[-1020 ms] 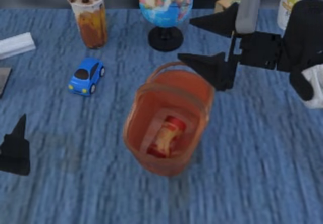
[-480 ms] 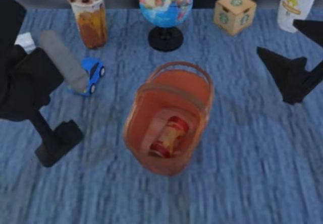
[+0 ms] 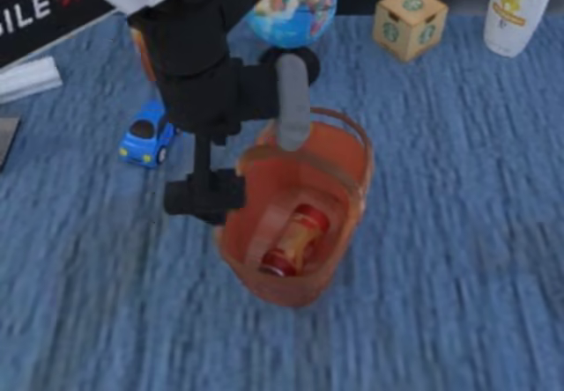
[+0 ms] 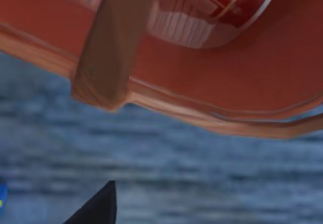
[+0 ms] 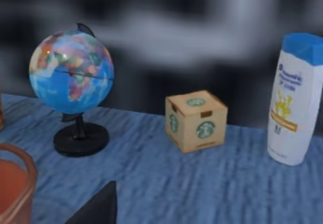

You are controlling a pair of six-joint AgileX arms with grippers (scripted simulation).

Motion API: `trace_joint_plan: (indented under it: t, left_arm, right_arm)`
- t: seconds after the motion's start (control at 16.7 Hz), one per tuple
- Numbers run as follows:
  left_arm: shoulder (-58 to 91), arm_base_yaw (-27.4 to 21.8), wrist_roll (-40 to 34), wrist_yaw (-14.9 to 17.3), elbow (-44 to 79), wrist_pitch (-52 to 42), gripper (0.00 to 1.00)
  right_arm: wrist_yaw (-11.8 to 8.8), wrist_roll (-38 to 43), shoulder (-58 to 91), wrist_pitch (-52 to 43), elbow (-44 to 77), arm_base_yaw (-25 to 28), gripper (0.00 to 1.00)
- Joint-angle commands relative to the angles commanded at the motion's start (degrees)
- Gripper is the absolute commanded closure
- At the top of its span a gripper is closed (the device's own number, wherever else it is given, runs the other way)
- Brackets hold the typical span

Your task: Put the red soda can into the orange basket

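Observation:
The red soda can [image 3: 295,237] lies on its side on the slatted bottom of the orange basket [image 3: 351,158], which stands in the middle of the table. My left gripper [image 3: 204,195] hovers at the basket's left rim, open and holding nothing. The left wrist view looks past one dark fingertip [image 4: 103,206] at the basket wall [image 4: 202,77], its handle [image 4: 113,42] and the can [image 4: 242,2] inside. My right gripper is out of the top view. Its wrist view shows one fingertip [image 5: 101,206] above the cloth and the basket rim [image 5: 20,176]; it is open.
A blue toy car [image 3: 144,137] sits left of the basket, partly under my left arm. Along the back stand a globe [image 3: 300,8], a tan box [image 3: 410,23] and a white bottle [image 3: 520,8]. A white block [image 3: 31,78] lies at the left edge.
My left arm swung from the table's left edge to the basket's left rim. My right arm withdrew out of the top view. The can stayed lying in the basket.

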Motion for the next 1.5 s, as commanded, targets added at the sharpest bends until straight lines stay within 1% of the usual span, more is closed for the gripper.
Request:
trace_joint_plan:
  t: [0.12,0.24,0.36,0.48,0.6,0.9,1.2,1.44,1.5]
  left_arm:
    - [7.51,-2.06,4.41,-0.89,9.33,-3.63,0.00]
    - [13.28,-3.63,8.00,-1.89,17.17,-6.03,0.00]
    - [17.45,-4.75,10.73,-2.83,23.13,-7.49,0.00]
    - [19.91,-5.41,12.44,-3.53,26.72,-8.15,0.00]
    - [20.61,-5.60,12.95,-3.77,27.77,-8.30,0.00]
    - [20.43,-5.34,12.94,-3.71,27.42,-8.04,0.00]
    - [19.87,-5.55,12.99,-3.77,22.50,-3.77,0.00]
    - [19.79,-5.56,12.98,-3.77,21.83,-3.18,0.00]
    - [19.79,-5.56,12.98,-3.77,21.83,-3.18,0.08]
  right_arm:
    - [4.13,0.17,-9.37,-4.14,-3.84,-1.10,0.00]
    - [7.33,0.34,-16.80,-7.35,-6.73,-1.97,0.00]
    - [9.60,0.47,-22.09,-9.62,-8.75,-2.61,0.00]
    - [11.05,0.56,-25.38,-11.09,-10.03,-3.01,0.00]
    - [11.46,0.59,-26.30,-11.51,-10.39,-3.12,0.00]
    - [11.46,0.59,-26.30,-11.51,-10.39,-3.12,0.00]
    - [11.46,0.59,-26.30,-11.51,-10.39,-3.12,0.00]
    - [11.46,0.59,-26.30,-11.51,-10.39,-3.12,0.00]
    - [11.46,0.59,-26.30,-11.51,-10.39,-3.12,0.00]
